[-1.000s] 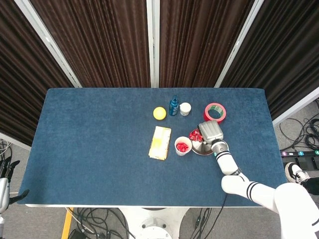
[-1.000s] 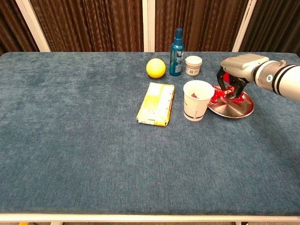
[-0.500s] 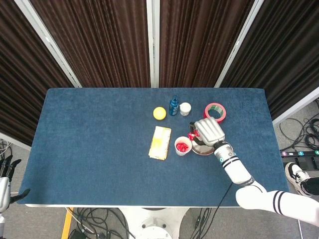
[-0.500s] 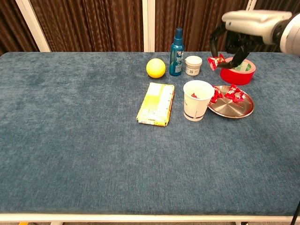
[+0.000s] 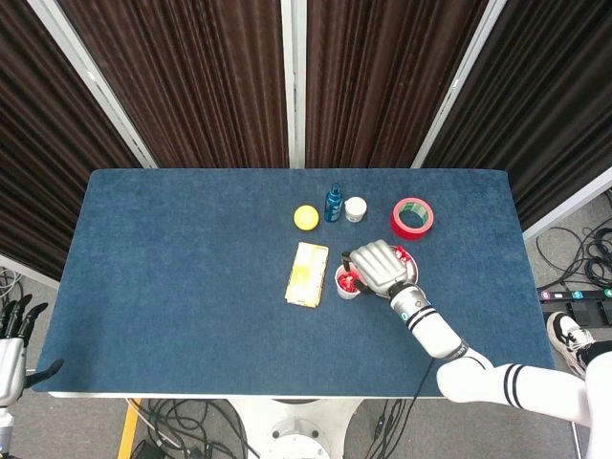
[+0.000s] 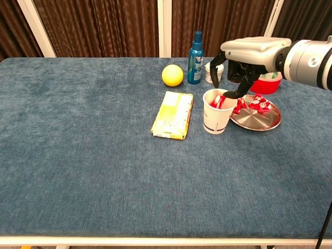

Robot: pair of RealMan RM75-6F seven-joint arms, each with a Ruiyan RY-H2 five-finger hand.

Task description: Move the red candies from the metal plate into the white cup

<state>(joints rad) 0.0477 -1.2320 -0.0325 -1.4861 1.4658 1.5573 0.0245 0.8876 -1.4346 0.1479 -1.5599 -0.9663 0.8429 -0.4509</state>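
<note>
The white cup (image 6: 215, 119) stands left of the metal plate (image 6: 261, 121), which holds a few red candies (image 6: 258, 104). My right hand (image 6: 245, 56) hovers over the cup with its fingers pointing down into the mouth. A red candy (image 6: 221, 100) sits inside the cup's mouth beside one dark fingertip (image 6: 231, 95); the thumb is apart from it, above the rim. From the head view the right hand (image 5: 376, 268) covers most of the plate but only the cup's right edge. My left hand (image 5: 11, 333) hangs off the table at the lower left, fingers spread, holding nothing.
A yellow packet (image 6: 173, 115) lies left of the cup. Behind stand a yellow ball (image 6: 172, 75), a blue spray bottle (image 6: 196, 51) and a small white jar (image 6: 209, 73). A red tape roll (image 6: 271, 83) sits behind the plate.
The right hand lifted a red candy off the plate, carried it left and came down over the cup. The candy now lies in the cup's mouth.
</note>
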